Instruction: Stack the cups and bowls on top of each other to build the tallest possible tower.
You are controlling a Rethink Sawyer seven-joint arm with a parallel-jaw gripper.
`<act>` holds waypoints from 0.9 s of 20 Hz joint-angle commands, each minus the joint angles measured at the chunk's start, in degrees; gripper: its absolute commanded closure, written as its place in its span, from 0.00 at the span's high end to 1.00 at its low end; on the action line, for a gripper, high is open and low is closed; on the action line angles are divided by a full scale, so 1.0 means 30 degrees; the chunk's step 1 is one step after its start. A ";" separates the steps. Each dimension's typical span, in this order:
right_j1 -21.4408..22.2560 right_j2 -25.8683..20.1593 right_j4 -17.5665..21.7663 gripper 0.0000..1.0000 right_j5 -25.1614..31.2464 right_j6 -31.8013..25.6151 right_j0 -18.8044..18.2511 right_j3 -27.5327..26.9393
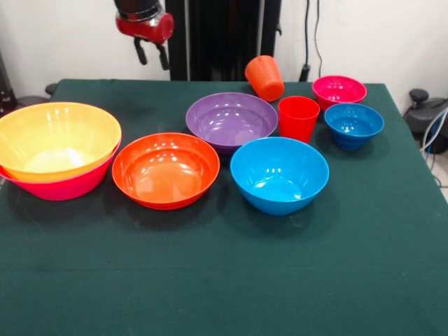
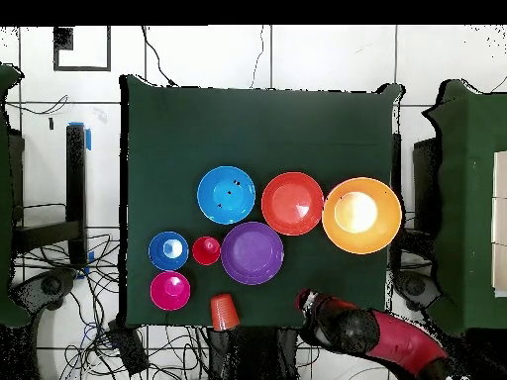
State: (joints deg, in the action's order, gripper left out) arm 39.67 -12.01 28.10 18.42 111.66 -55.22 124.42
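Note:
The big yellow-orange bowl [image 1: 57,140] sits nested in the big pink bowl [image 1: 66,187] at the left; this pile also shows in the overhead view [image 2: 361,215]. On the table stand a red-orange bowl [image 1: 166,170], the purple bowl [image 1: 232,120], the medium blue bowl [image 1: 279,173], the small blue bowl [image 1: 353,124] and the small magenta bowl [image 1: 339,91]. A second red-orange bowl does not show apart. The red cup [image 1: 298,117] stands upright. The orange cup [image 1: 265,77] lies tipped at the far edge. My gripper [image 1: 152,54] hangs open and empty above the far edge, apart from everything.
The green table [image 1: 224,280] stretches bare in front of the bowls. Cables and black stands [image 2: 74,188] lie beyond its sides. My red arm [image 2: 381,338] reaches in near the orange cup [image 2: 225,311] and the purple bowl [image 2: 252,252].

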 commanded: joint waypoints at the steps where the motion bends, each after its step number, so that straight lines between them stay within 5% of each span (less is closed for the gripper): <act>1: -0.0822 -0.3930 0.2112 1.00 -0.0415 -0.2781 -0.0565 0.1733; 7: -0.1362 -0.4202 0.3361 1.00 -0.1578 -0.1461 -0.0206 0.2095; 18: -0.3157 -0.1575 0.4916 1.00 -0.5649 0.1673 0.1605 0.0878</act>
State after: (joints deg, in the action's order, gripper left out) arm 35.45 -17.33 38.73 9.44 111.66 -54.30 128.07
